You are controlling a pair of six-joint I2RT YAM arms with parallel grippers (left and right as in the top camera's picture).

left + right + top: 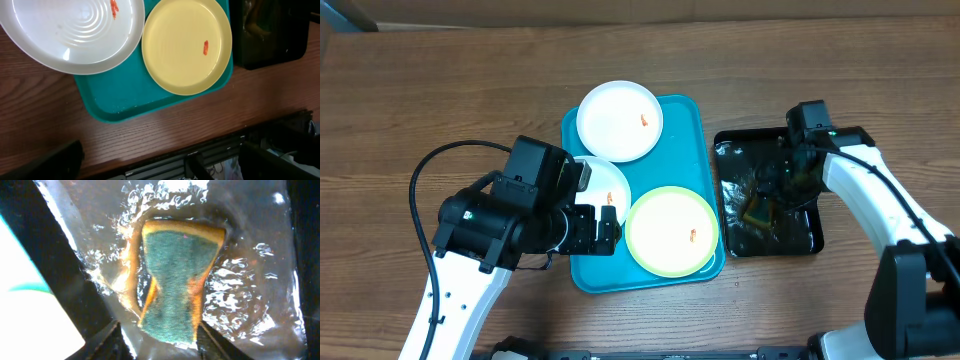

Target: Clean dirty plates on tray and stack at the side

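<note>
While the right gripper [159, 332] hung over the water-filled black tray [810, 238] at the right, its jaws stood parted astride the green-topped sponge [177, 280]. Left of it lay the turquoise tray [685, 130], holding the far white plate [620, 120], the second white plate [603, 180] half under the left arm, and the green-rimmed plate [672, 232] nearest. The left gripper [607, 228] was wide open.
</note>
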